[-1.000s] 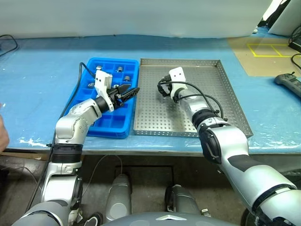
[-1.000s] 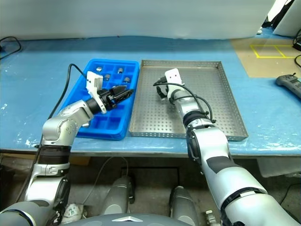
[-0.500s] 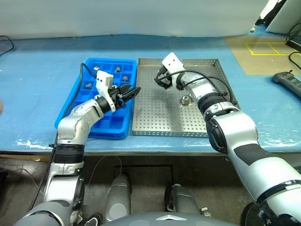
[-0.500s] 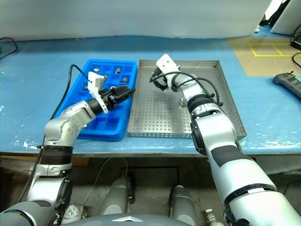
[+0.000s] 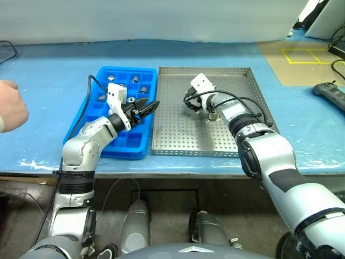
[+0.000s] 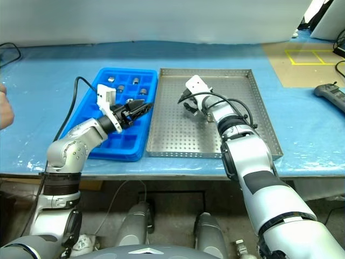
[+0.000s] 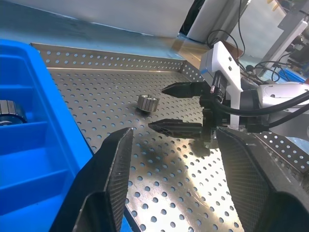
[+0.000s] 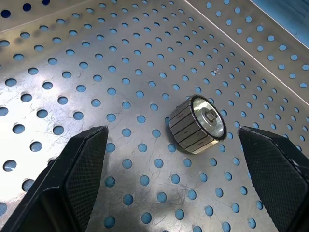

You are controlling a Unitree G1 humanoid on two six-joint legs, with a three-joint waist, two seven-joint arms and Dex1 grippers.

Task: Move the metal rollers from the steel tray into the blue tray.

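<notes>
Rollers first: I see one metal roller (image 8: 197,124) standing on its end on the perforated floor of the steel tray (image 5: 183,141), well clear of every rim, with bare metal all round it. My right gripper (image 7: 177,108) hangs just above that floor with its fingers spread wide and nothing between them — the roller sits in the open gap ahead of them, untouched. In the head views the roller is tucked just beside that wrist (image 5: 213,114) and I can barely make it out there.

The blue tray (image 5: 86,120) lies edge to edge with the steel tray's left rim. Several rollers (image 6: 121,88) sit in its far compartments; the near ones look empty, I think. My left gripper (image 5: 145,106) hovers over the blue tray's right edge, pointing toward the steel tray, fingers partly apart and empty.

A person's hand (image 5: 11,110) shows at the far left, over the blue table cover (image 5: 43,70), well apart from both trays.
</notes>
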